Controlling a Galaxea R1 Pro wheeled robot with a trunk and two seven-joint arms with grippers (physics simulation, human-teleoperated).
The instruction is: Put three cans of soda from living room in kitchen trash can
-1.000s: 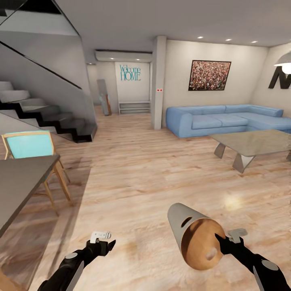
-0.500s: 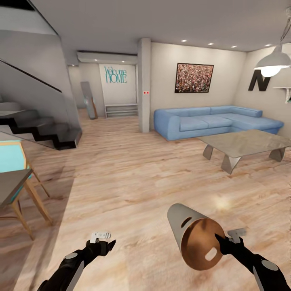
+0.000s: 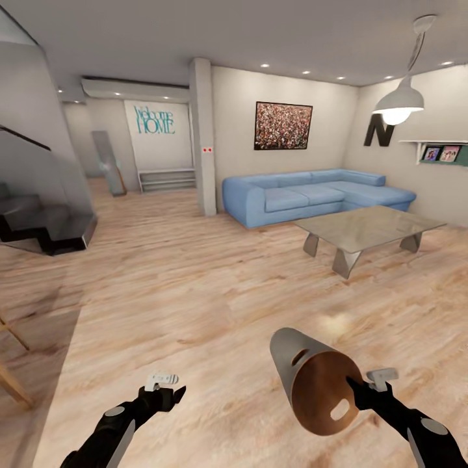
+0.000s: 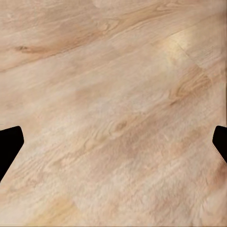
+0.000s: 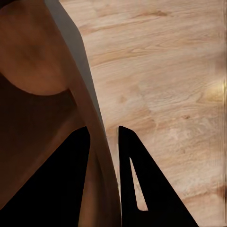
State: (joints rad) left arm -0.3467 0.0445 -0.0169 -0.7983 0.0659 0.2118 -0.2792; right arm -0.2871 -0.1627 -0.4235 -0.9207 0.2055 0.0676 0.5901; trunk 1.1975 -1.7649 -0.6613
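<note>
Bin in hand, swinging round toward the living room

From the head view, the whole scene has slid leftward since a moment ago: the stairs and chair have nearly gone, while the sofa (image 3: 312, 197) and glass coffee table (image 3: 368, 229) in front of it sit more central, so the robot is turning toward where I judge the cans should be; no cans are visible yet. The right claw (image 3: 364, 390) carries the tash can (image 3: 312, 380) tipped on its side, far short of the sofa. In the left wrist view, the left claw (image 4: 113, 142) is spread wide over bare floor (image 4: 109, 85), empty. In the right wrist view, the fingers (image 5: 135, 184) are clamped across the bin's rim, one inside, one outside.
</note>
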